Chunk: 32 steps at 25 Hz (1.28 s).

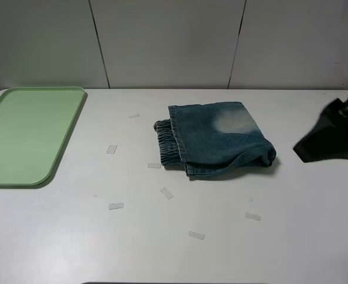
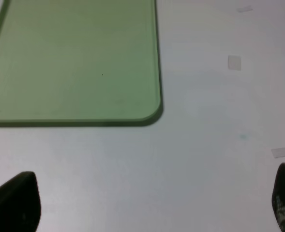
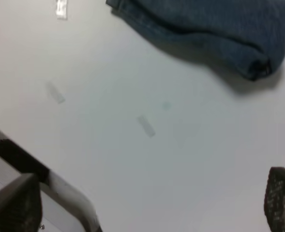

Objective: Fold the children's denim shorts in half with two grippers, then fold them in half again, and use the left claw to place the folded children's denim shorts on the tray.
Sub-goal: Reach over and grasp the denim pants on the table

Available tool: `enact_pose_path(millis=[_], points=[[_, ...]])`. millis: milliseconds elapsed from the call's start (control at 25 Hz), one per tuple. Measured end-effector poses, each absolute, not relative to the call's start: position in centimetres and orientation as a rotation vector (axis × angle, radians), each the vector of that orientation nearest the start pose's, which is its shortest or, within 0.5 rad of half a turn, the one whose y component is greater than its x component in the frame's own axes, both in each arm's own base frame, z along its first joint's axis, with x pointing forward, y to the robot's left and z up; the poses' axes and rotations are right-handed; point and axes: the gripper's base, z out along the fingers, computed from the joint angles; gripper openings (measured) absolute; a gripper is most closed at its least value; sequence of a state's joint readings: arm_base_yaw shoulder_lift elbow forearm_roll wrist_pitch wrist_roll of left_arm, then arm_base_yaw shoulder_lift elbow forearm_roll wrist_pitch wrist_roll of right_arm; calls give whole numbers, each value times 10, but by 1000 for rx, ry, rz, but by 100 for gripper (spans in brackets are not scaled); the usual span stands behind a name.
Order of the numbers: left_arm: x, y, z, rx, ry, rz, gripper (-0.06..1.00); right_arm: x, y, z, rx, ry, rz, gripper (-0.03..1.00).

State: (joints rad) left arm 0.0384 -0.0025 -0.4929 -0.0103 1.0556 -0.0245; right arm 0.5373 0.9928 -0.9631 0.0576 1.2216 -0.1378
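Shorts [image 1: 218, 139] lie on the bench [image 1: 179, 248] right of centre in the high view. They make a compact, roughly square packet, with the gathered waistband on the side facing the tray [image 1: 73, 127] and a pale faded patch on top. The tray sits well apart at the left edge, with nothing on it. Tape scraps [image 1: 166, 193] dot the bench between and in front of the two. The right arm [image 1: 330, 136] shows as a dark blur at the right border, clear of the cloth. No left arm appears in this view.

From the left wrist, the left gripper [image 2: 149, 205] hangs over bare bench just beside the tray's rounded corner. Its jaws are spread wide with nothing between them. The shorts are out of this view.

From the right wrist, the right gripper [image 3: 149, 203] is likewise released and empty. The folded edge of the shorts lies near but untouched.

Judging by the packet's shape, both folds look done, so the step in hand is the withdrawal of the right arm. A pick-up by the left gripper would call for a reach across the bench to the waistband side. The jaws would then have to close over every layer at once, so that the stack lifts as one piece and does not fall open on the way to the tray.
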Motion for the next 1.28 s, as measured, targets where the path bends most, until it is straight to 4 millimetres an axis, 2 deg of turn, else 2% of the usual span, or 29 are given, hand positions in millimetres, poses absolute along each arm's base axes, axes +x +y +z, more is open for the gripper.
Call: enact_pose_path(millis=[280, 480, 640, 840, 1000, 1280], points=[[-4, -1, 276, -64, 2043, -4, 95, 66, 44, 337, -810, 2384, 233, 69], [-4, -1, 276, -64, 2043, -4, 95, 26, 15, 329, -572, 2261, 183, 69], [-4, -1, 276, -64, 2043, -4, 95, 3, 5, 321, -372, 2136, 110, 69], [-4, -1, 276, -64, 2043, -4, 95, -8, 4, 303, -212, 1979, 30, 69], [-4, -1, 276, -64, 2043, -4, 95, -6, 5, 281, -141, 2001, -7, 69], [-4, -1, 276, -64, 2043, -4, 95, -4, 4, 277, -63, 2018, 2, 69]])
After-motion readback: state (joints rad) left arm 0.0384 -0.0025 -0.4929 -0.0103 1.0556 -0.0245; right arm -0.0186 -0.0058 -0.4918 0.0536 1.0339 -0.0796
